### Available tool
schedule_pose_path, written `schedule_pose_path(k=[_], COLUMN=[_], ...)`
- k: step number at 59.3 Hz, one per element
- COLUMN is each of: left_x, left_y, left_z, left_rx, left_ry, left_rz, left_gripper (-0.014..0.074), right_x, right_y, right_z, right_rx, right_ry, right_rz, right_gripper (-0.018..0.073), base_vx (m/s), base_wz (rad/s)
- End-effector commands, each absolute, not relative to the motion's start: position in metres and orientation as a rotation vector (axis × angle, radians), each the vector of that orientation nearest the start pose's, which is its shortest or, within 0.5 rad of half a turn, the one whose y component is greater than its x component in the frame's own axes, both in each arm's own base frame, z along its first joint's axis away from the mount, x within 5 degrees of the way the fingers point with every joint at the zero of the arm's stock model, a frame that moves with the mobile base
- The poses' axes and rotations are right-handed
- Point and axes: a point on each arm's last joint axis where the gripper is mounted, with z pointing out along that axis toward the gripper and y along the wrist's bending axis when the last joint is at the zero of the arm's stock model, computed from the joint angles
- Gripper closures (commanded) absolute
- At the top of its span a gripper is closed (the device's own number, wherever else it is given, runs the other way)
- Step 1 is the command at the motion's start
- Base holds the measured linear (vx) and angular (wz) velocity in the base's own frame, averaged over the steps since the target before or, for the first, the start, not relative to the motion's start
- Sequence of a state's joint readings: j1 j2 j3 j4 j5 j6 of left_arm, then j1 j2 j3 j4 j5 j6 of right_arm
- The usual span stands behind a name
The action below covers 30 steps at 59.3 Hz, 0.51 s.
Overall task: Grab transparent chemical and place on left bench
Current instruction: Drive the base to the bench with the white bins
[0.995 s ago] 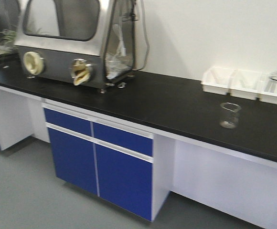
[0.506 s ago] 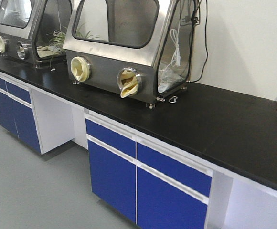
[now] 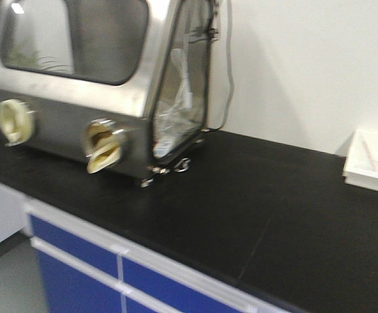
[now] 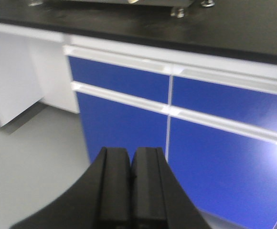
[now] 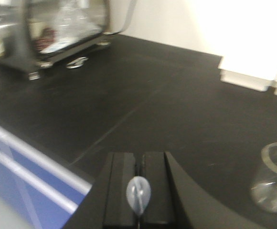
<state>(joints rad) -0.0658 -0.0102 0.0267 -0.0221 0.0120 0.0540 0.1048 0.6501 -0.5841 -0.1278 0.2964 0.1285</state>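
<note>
Holding the left gripper [image 4: 131,191] fully closed at the bottom centre of the left wrist view, black pads pressing flat against each other with nothing between. Pointing it at glossy blue cabinet doors [image 4: 224,162] with white handle rails, filling the middle and right of that frame, under the long matte black benchtop [image 4: 224,24] running along the top.

Holding the right gripper [image 5: 138,191] closed as well, at the bottom centre of the right wrist view, fingers meeting along one seam. Showing a small pale translucent blob over that seam, too blurred to identify. Facing across the black benchtop, with the small clear glass beaker [image 5: 273,179] standing upright on it in the lower right corner, cut by the frame edge and apart from the fingers. Showing overexposed white plastic bins [image 5: 246,71] at the upper right, against the white wall.

Facing, in the front view, a stainless-steel glove box with round cream ports [image 3: 78,85] standing on the benchtop in the upper left.
</note>
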Motion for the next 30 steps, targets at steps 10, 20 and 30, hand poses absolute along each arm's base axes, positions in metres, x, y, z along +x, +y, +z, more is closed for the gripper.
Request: schedule_pose_path(k=[10,20,30], left_x=[0.0550,0.0550,0.0550], left_y=[-0.0036,-0.0036,-0.0036], left_z=[0.2063,0.2063,0.2063], left_rx=[0.064,0.064,0.064], left_ry=[1.429,1.429,1.429], left_rz=[-0.035,-0.035,-0.035], left_gripper=[0.0600,0.0600,0.0600], right_x=[0.1367,0.1367,0.1367], right_y=[0.0110,0.0110,0.0110], right_z=[0.3463,0.3463,0.3463], right_rx=[-0.068,-0.068,-0.068], right_ry=[1.727,1.727,1.727], right_rz=[0.046,0.046,0.046], right_gripper=[0.0562,0.0562,0.0562], base_vx=[0.43,0.37,0.32], base_wz=[-0.60,-0.57,-0.52])
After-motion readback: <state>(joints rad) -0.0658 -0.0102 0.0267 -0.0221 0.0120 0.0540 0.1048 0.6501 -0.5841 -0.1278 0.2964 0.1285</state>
